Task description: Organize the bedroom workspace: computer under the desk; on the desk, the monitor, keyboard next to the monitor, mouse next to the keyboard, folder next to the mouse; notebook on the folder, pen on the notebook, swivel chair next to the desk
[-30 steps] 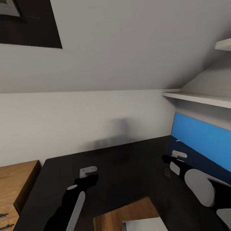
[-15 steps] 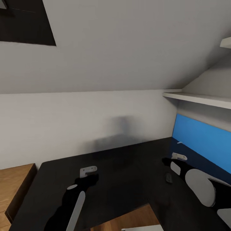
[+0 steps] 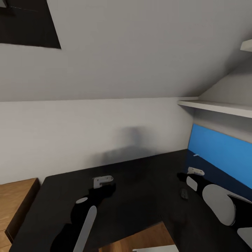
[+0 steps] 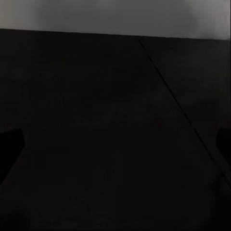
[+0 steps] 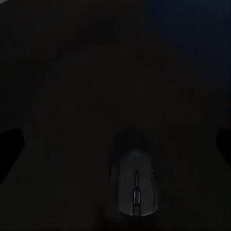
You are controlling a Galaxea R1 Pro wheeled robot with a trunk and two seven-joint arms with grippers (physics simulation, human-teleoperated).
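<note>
We see the mouse (image 3: 184,193) lying on the black desk (image 3: 140,196) just beside our right gripper (image 3: 194,171), whose fingers stand spread, like those of our left gripper (image 3: 103,180).

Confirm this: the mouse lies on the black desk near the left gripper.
Wrong arm. The head view shows the mouse on the black desk near the right gripper; the left gripper is far from it.
</note>
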